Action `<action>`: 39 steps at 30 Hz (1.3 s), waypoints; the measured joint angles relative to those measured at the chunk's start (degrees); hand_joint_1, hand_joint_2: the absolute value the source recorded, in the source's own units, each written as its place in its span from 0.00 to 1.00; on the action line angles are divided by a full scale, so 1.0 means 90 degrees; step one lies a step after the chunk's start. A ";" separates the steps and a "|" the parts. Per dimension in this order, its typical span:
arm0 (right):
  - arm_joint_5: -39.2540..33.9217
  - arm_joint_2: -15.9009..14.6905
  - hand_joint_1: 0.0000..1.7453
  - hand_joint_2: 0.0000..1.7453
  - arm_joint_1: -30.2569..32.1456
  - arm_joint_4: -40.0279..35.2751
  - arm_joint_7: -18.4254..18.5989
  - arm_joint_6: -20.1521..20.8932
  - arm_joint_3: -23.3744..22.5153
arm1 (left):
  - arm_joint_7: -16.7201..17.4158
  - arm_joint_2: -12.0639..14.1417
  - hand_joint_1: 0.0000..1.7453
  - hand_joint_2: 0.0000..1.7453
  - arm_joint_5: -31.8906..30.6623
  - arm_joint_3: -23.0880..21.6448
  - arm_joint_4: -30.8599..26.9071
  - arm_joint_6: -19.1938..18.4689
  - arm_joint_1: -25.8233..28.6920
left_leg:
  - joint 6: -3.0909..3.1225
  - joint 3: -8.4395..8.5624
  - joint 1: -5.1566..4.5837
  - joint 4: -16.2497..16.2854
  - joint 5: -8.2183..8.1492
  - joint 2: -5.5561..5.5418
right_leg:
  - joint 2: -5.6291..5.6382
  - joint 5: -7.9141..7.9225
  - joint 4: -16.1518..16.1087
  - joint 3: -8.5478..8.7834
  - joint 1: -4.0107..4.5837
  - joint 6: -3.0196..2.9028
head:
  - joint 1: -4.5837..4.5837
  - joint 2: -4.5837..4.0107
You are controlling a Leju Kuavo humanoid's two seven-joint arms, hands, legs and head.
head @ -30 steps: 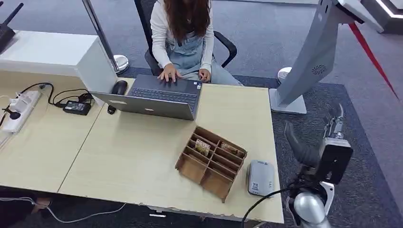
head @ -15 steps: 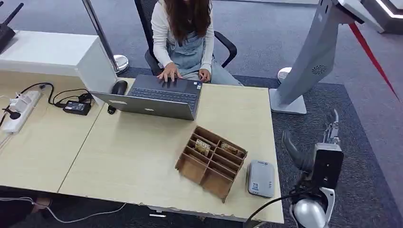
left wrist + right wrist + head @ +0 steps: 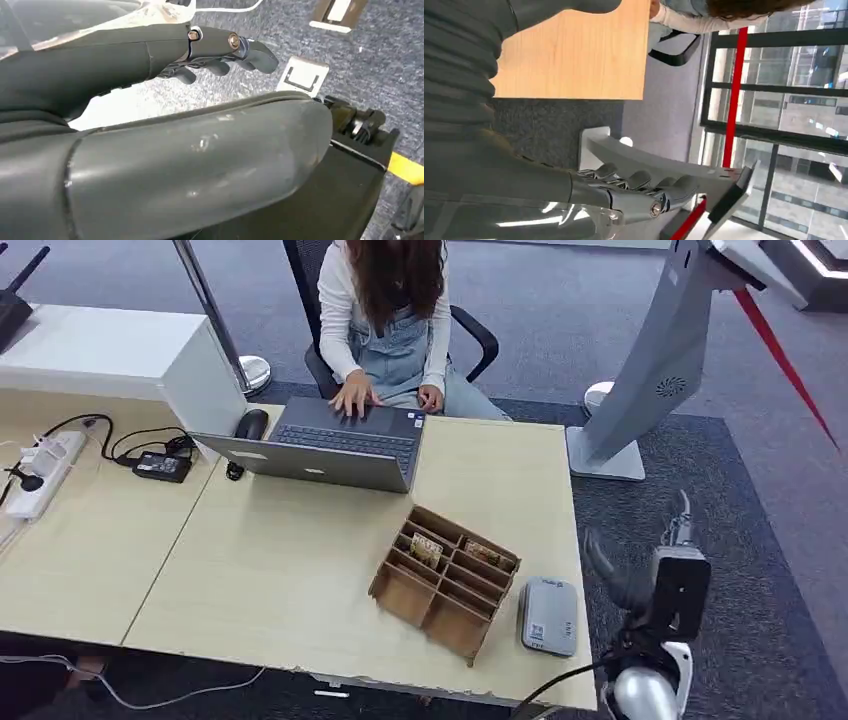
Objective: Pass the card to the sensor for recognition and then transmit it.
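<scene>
A brown wooden divider box (image 3: 445, 582) stands on the light wood table (image 3: 280, 560), near its front right. Two cards stand in its compartments, one (image 3: 427, 549) toward the left and one (image 3: 483, 553) toward the right. A grey card sensor (image 3: 549, 615) lies flat just right of the box, at the table's corner. My right hand (image 3: 650, 570) hangs beyond the table's right edge, over the carpet, fingers apart and holding nothing. In the right wrist view its fingers (image 3: 644, 192) stretch out straight. My left hand (image 3: 215, 47) hangs low over the floor, fingers extended and holding nothing.
A person (image 3: 390, 310) sits at the far side typing on a grey laptop (image 3: 330, 445). A mouse (image 3: 252, 424), a power adapter (image 3: 162, 466) and a power strip (image 3: 45, 470) lie at the left. A white kiosk stand (image 3: 650, 370) rises at the right on the carpet.
My right hand has sunk lower beside the table's right edge, still holding nothing. The box, cards and sensor have stayed put.
</scene>
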 joint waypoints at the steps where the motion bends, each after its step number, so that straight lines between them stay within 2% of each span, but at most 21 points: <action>1: -0.0048 0.0079 0.00 1.00 -0.0060 0.0157 -0.0205 -0.0142 0.0000 | 0.0000 0.0000 0.00 0.00 0.0000 0.0010 0.0000 -0.0022 0.0001 | 0.0000 0.0001 0.0000 0.0000 0.0000 0.0001 | 0.0001 0.0000 0.0000 -0.0001 0.0000 0.0000 | 0.0000 0.0000; 3: -0.0046 0.0233 0.00 1.00 -0.0184 0.0427 -0.0434 -0.0325 0.0005 | 0.0000 0.0000 0.00 0.00 -0.0002 0.0034 0.0002 -0.0056 0.0004 | 0.0000 0.0002 0.0001 0.0000 0.0000 0.0002 | 0.0001 0.0000 0.0000 -0.0002 0.0000 -0.0001 | 0.0000 0.0000; 5: -0.0043 0.0338 0.00 1.00 -0.0286 0.0670 -0.0478 -0.0364 0.0024 | -0.0002 0.0000 0.00 0.00 -0.0005 0.0049 0.0005 -0.0068 0.0006 | -0.0001 0.0003 0.0002 0.0000 0.0002 -0.0004 | -0.0001 0.0000 0.0000 -0.0001 0.0001 0.0000 | 0.0000 0.0000; 16: -0.0036 0.0634 0.00 1.00 -0.0518 0.1853 -0.0325 -0.0279 0.0173 | 0.0017 -0.0007 0.00 0.00 -0.0092 0.0153 0.0007 -0.0117 0.0027 | -0.0001 -0.0003 0.0002 0.0000 0.0001 -0.0003 | -0.0001 0.0000 0.0000 -0.0005 0.0001 0.0000 | 0.0000 0.0000; 20: -0.0048 0.0682 0.00 1.00 -0.0517 0.2018 -0.0334 -0.0354 0.0221 | 0.0039 -0.0005 0.00 0.00 -0.0100 0.0180 0.0012 -0.0109 0.0026 | -0.0001 -0.0002 0.0002 0.0001 0.0001 -0.0004 | -0.0002 0.0000 0.0000 -0.0004 0.0000 0.0000 | 0.0000 0.0000; 25: -0.0041 0.0685 0.00 1.00 -0.0517 0.2170 -0.0381 -0.0413 0.0226 | 0.0053 -0.0005 0.00 0.00 -0.0187 0.0209 0.0012 -0.0085 0.0024 | -0.0001 -0.0002 0.0002 0.0001 0.0001 -0.0004 | -0.0002 0.0000 0.0000 -0.0005 0.0000 0.0000 | 0.0000 0.0000; 29: 0.0384 0.0677 0.00 1.00 -0.0518 0.2200 -0.0329 -0.0415 0.0216 | 0.0032 -0.0005 0.00 0.00 -0.0301 0.0209 0.0012 -0.0041 0.0012 | -0.0001 0.0002 0.0002 0.0002 0.0001 -0.0002 | -0.0002 0.0000 0.0000 -0.0007 0.0000 -0.0001 | 0.0000 0.0000; 34: 0.0418 0.0374 0.00 1.00 -0.0251 0.1814 0.0134 -0.0255 0.0175 | 0.0000 -0.0005 0.00 0.00 -0.0337 0.0207 0.0012 0.0073 0.0010 | -0.0001 0.0000 0.0001 0.0002 0.0001 0.0000 | -0.0001 0.0000 -0.0001 -0.0006 -0.0002 0.0000 | 0.0000 0.0000; 39: 0.0433 0.0206 0.00 1.00 -0.0040 0.1571 0.0200 -0.0172 0.0112 | 0.0002 -0.0010 0.00 0.00 -0.0415 0.0204 0.0012 0.0175 0.0000 | 0.0000 0.0002 0.0001 0.0003 0.0000 0.0004 | 0.0006 0.0000 -0.0001 -0.0008 -0.0002 0.0000 | 0.0000 0.0000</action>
